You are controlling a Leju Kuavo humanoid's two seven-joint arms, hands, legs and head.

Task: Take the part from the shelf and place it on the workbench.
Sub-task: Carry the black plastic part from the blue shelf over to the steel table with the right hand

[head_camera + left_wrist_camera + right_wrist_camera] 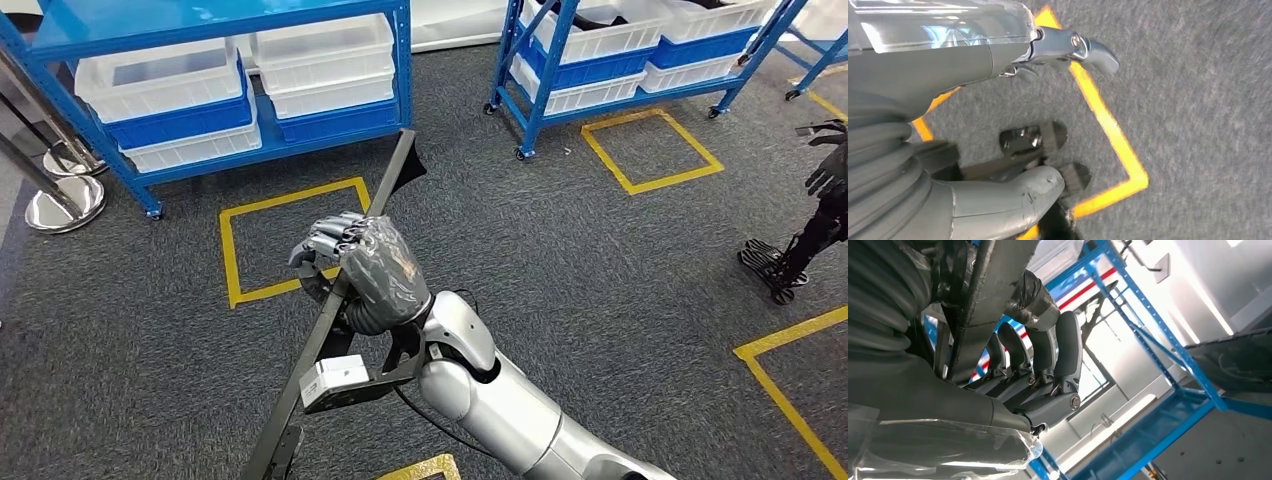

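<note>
Right hand: the right hand [365,268] is wrapped around the long dark part [345,300] in the head view, fingers curled over its far side, grasping it at about mid-length.
Right wrist view: the dark fingers [1068,347] and the thick grey thumb [1035,297] close on the part [993,285], which runs between them.
Part: a long, flat, dark metal bar, held aslant above the floor; its far end, with a small black flap, points toward the blue shelf on the left, its near end drops toward the lower edge of the picture.
Right arm: the silver forearm [510,410] comes in from the lower right, with a small white box [335,380] on a dark bracket at the wrist.
Left hand: the left hand [998,150] hangs over the carpet with nothing in it; thumb [1018,195] and dark fingers are curled loosely inward, yet it is released.
Floor: grey carpet [600,270] marked with yellow tape squares [290,240].
Shelves: two blue shelving units, one at upper left [210,90] and one at upper right [640,50], each carrying white and blue bins [165,85].
Left edge: chrome stanchion bases [65,200] stand beside the left shelf.
Right edge: a black stand-like object [800,240] on the carpet, too unclear to name.
</note>
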